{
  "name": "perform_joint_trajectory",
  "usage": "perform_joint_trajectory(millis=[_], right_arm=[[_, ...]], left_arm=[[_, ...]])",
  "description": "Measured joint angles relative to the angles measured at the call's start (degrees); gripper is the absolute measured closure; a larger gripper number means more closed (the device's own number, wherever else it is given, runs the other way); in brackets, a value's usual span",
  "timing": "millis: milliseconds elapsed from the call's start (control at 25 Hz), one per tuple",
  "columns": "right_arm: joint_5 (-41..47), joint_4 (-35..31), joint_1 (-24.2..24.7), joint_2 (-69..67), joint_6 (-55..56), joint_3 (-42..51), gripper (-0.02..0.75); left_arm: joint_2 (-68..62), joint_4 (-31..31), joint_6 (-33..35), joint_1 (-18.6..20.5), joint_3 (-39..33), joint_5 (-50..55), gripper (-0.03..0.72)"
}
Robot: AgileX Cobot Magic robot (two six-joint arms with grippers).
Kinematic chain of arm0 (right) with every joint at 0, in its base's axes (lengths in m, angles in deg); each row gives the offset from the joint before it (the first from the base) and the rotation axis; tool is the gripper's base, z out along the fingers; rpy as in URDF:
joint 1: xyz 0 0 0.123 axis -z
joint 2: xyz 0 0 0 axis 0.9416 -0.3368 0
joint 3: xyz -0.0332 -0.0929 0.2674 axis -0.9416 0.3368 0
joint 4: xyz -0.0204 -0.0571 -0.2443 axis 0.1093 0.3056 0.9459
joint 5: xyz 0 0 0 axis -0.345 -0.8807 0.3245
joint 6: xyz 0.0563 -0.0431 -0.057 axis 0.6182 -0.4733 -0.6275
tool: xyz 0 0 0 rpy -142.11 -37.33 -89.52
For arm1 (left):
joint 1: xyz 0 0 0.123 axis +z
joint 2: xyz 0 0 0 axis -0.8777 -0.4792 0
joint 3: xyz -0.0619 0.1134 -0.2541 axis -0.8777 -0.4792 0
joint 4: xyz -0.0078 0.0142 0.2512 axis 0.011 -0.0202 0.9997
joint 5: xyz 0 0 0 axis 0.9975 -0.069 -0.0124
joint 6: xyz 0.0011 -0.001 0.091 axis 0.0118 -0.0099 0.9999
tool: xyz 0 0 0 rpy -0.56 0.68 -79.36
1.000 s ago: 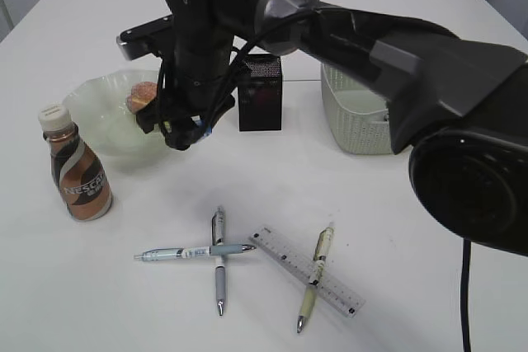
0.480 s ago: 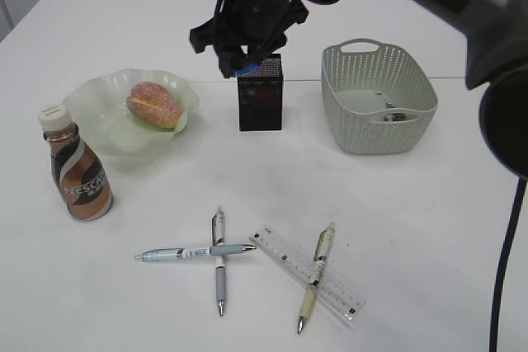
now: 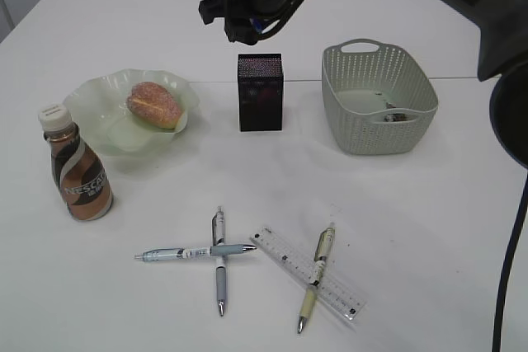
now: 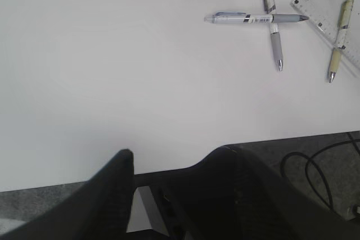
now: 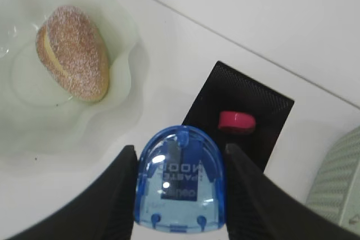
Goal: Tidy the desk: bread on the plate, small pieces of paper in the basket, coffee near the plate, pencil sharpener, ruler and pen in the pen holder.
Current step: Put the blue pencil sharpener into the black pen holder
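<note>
- Our right gripper (image 5: 179, 195) is clamped on the blue pencil sharpener (image 5: 180, 181), hanging up in the air above the pen holder (image 3: 260, 92) (something red sits inside it).
- Our left gripper (image 4: 169, 195) has its jaws apart with nothing between them, over the near edge of the desk (image 3: 396, 204).
- The bread (image 3: 154, 104) is on the plate (image 3: 99, 96), and the coffee (image 3: 77, 172) stands just beside it.
- The basket (image 3: 375, 96) is to the right of the holder, with a bit of something in it.
- Three pens (image 3: 219, 257) and the ruler (image 3: 309, 271) lie out front; one pen rests across the ruler.
</note>
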Motion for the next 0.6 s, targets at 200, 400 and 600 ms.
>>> perform_joint_trajectory(millis=[200,400,600], right_arm=[[-5.1,0.8,1.0,-1.5,0.0,0.0,0.423],[-9.7,0.8,2.6,-4.5,0.0,0.0,0.423],[-13.3,-0.1,3.7,-7.7,0.0,0.0,0.423]], left_arm=[[0.0,-0.7,0.0,0.0,0.0,0.0,0.265],[0.0,-0.8,0.0,0.0,0.0,0.0,0.265],[0.0,-0.9,0.0,0.0,0.0,0.0,0.265]])
